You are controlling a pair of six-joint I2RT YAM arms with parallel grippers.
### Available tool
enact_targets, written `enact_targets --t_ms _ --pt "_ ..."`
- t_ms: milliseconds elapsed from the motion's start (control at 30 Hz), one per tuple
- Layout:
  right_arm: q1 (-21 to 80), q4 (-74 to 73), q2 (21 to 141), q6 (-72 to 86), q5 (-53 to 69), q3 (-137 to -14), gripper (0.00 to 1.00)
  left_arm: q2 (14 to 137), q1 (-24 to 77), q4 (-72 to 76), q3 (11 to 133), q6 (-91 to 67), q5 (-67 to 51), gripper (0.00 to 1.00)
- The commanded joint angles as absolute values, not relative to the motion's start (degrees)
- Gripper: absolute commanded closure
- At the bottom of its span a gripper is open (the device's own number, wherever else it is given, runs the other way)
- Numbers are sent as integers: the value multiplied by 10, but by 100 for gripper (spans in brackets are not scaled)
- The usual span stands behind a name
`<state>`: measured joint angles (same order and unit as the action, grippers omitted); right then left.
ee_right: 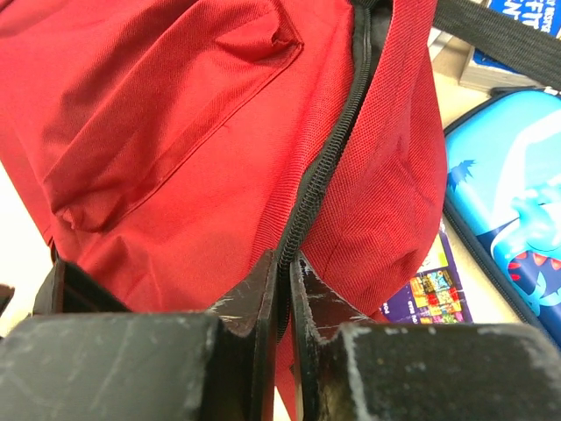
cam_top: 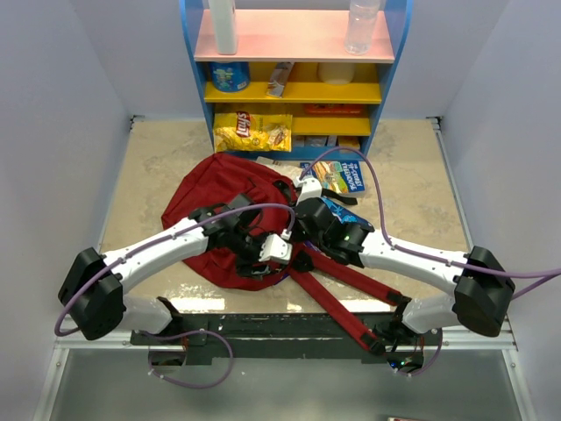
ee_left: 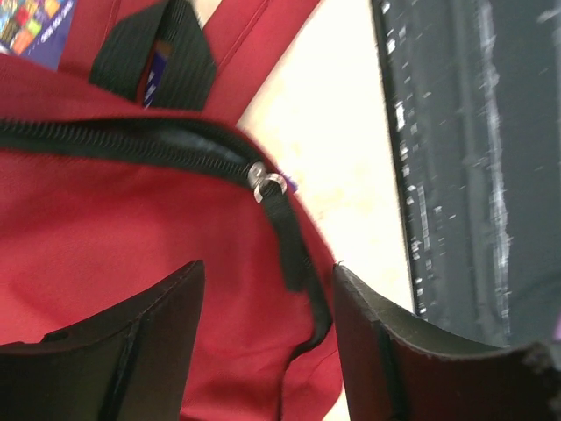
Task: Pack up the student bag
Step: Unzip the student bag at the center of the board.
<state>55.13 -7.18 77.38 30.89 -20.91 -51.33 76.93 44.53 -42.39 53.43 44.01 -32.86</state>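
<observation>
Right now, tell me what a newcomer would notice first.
The red student bag sprawls at the centre of the scene. The right tool pinches its black zipper seam, while the left tool hangs open over the zipper pull. Behind stands a blue shelf of snacks.

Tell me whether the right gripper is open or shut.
Shut: the right gripper has its fingers pinched on the black zipper line of the student bag.

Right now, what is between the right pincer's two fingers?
The black zipper of the student bag, pinched in the right pincer, as the right wrist view shows.
</observation>
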Motion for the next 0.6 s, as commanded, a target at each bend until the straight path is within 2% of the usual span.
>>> enact_targets --t_ms 0,233,567 --pt "550 -44 754 318 -192 -503 92 767 445 -408 543 478 -286 36" --pt "549 -40 747 320 -185 -495 93 775 438 -410 552 506 -272 36" --pt "549 -41 739 323 -185 -497 96 781 444 -379 520 481 -329 38"
